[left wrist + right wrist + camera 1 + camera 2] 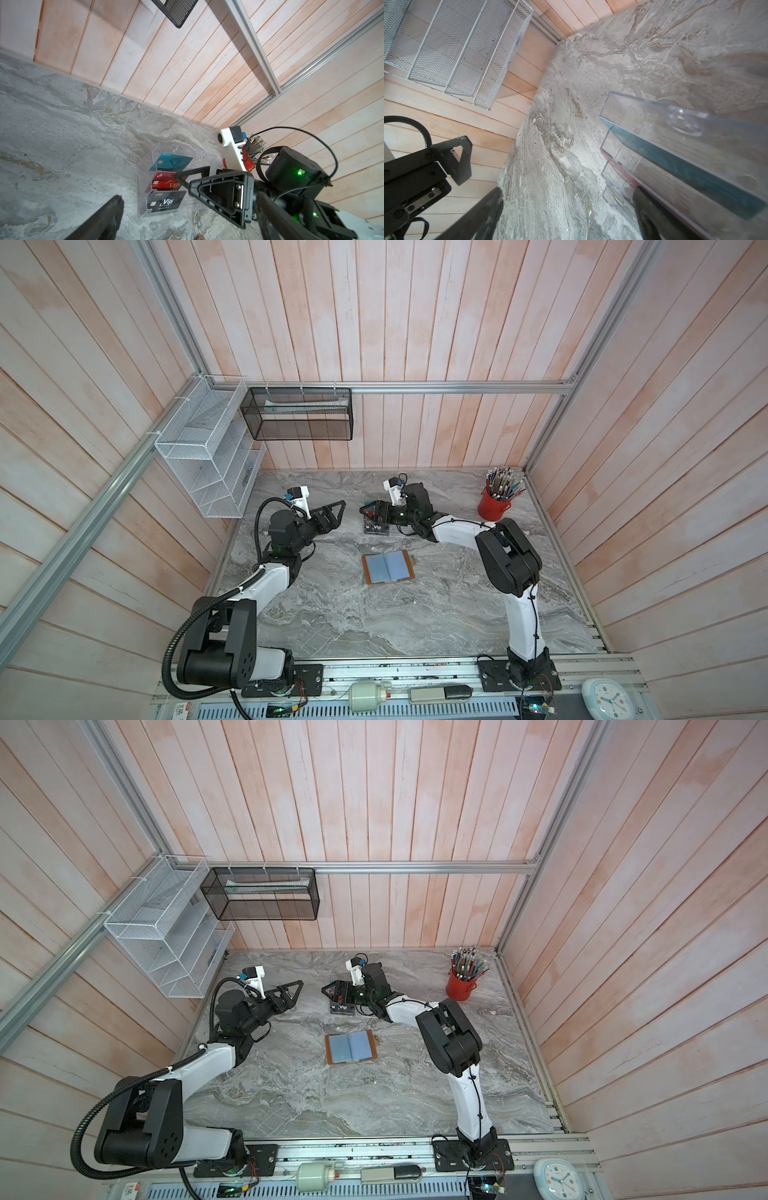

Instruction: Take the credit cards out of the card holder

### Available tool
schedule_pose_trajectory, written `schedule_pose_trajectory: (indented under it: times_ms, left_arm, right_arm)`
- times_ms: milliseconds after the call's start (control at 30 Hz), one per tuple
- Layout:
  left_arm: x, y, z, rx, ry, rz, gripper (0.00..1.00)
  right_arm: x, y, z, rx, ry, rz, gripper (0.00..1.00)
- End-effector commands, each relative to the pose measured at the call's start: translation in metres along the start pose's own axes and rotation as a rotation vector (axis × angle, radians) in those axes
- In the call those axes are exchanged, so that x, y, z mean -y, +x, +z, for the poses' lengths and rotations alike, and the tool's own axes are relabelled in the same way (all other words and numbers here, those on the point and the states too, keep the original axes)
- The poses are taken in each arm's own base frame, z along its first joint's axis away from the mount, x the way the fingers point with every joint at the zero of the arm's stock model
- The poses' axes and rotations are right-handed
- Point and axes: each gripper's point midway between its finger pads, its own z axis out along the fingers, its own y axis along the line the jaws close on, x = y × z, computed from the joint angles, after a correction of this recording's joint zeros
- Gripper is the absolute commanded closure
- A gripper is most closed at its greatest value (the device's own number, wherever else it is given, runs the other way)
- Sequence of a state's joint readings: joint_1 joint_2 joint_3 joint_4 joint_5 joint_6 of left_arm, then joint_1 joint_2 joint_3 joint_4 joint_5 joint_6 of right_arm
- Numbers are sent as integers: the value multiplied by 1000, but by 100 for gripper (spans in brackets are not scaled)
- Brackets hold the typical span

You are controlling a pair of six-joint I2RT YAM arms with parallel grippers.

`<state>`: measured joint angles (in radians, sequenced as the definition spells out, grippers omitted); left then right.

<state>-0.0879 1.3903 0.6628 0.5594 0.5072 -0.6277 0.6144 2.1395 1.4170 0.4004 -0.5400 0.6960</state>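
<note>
In both top views you have two arms over one grey marbled surface [332, 614]. One card holder [388, 567] [352, 1047] lies open and flat at the middle, pale blue sleeves up, well apart from both arms. Behind it stands one clear rack [378, 534] with a black card [377, 527] showing at its front. The right gripper [368, 512] hangs over the rack, jaws apart. The left gripper [334, 516] hangs near the rack's left side, jaws apart too, clamped on nothing. One red cup [491, 506] at the back right holds a bunch of pens [505, 481]. Two mesh baskets hang on the walls, one white [199, 456] and one black [299, 416].

In the left wrist view you can count three credit cards [164, 182] in the rack, one per step: teal card [172, 164] at the back, red card [161, 178] in the middle, the black one in front. One right jaw crosses in front of the red card; you cannot tell whether it touches.

In the right wrist view the rack [654, 116] sits just beside one spread jaw, and only the edges of the teal and red cards show.
</note>
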Motion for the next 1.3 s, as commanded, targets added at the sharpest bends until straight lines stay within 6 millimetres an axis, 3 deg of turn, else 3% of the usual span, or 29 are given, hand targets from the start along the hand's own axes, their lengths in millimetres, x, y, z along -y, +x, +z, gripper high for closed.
schedule_pose_trajectory:
  times_ms: [0,133,333,567,767,933,1067,1267]
  left_arm:
    - [3,-1,6,-75,-2,6,0]
    - [7,-2,1,-81,-12,5,0]
    - [22,7,-13,-108,-10,10,0]
    - [51,37,-30,-165,37,-6,0]
    - [63,72,-40,-226,105,-243,0]
    - [72,103,-35,-294,150,-405,0]
    - [80,114,-27,-321,169,-480,0]
    - [85,137,-11,-404,145,-539,0]
  right_arm:
    - [-11,-1,-5,-5,-23,-24,2]
    - [-24,1,-23,7,-25,-40,2]
    - [-37,21,-65,14,1,-44,2]
    - [-42,73,-115,-50,60,-22,2]
    - [-40,122,-150,-101,64,75,2]
    - [-44,157,-156,-147,29,111,2]
    - [-43,176,-150,-181,19,116,2]
    - [-45,179,-147,-166,13,108,2]
